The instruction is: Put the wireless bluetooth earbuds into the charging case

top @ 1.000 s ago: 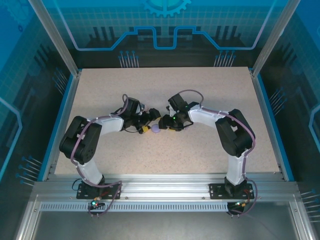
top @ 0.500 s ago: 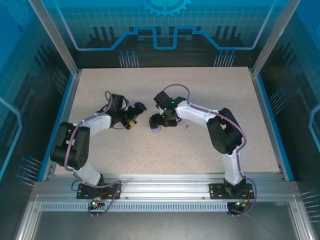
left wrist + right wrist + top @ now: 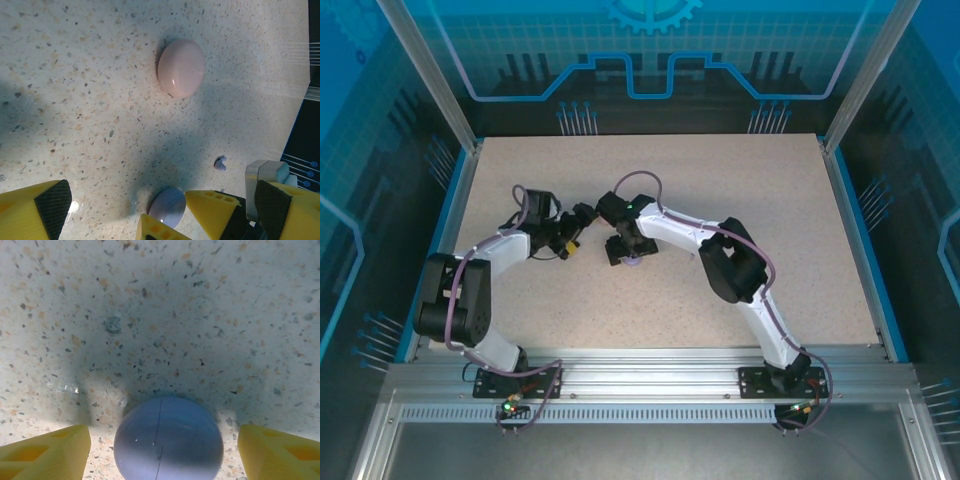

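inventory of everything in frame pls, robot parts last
table: 1, speckled beige, under everything
pink case: 1, pale pink, lying on the table, apart from the other case
lavender case: 1, lavender, on the table between the right gripper's fingers
earbud: 1 seen, lavender, tiny, loose on the table near the lavender case, not touching it
left gripper: 1, yellow fingers, open, holding nothing
right gripper: 1, yellow fingers, open, straddling the lavender case with a gap each side

arms [image 3: 670,226]: white links, black joints | cables [image 3: 638,177]: lavender | pincer fingers [image 3: 45,452]: yellow, honeycombed
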Action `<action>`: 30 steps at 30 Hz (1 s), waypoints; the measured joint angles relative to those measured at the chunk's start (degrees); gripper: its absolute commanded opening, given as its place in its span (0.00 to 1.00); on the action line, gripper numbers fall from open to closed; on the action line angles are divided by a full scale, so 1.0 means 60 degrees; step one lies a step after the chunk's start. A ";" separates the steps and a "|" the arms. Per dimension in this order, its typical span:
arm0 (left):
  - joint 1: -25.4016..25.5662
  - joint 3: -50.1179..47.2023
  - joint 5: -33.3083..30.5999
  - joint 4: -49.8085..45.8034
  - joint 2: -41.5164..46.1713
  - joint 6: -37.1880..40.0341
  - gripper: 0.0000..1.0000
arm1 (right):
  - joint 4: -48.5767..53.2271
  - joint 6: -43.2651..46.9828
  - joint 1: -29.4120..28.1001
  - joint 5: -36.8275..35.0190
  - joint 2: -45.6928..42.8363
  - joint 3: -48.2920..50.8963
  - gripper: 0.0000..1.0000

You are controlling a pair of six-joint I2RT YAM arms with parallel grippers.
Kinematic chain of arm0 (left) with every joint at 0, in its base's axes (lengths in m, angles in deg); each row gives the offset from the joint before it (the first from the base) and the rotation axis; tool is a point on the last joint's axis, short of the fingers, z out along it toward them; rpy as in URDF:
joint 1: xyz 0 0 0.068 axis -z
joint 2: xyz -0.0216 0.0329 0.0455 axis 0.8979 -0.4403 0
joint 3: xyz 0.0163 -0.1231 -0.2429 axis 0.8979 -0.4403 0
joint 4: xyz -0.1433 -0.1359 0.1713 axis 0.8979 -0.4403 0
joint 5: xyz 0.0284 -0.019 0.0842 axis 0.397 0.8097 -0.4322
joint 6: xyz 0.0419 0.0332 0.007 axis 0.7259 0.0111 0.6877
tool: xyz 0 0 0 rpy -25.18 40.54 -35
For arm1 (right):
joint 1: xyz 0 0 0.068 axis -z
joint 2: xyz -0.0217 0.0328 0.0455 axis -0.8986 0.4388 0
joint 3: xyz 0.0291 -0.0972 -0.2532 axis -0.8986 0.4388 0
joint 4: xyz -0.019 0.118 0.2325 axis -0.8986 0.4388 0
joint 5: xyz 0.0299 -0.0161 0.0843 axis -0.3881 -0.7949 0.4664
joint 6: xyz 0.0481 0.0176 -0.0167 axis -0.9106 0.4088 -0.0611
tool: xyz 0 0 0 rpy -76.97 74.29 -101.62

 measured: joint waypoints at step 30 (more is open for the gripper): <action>0.0004 -0.0641 0.0860 0.0914 0.0142 -0.0994 0.99 | -0.1960 -0.0197 0.0681 0.1231 -0.2120 0.2656 0.43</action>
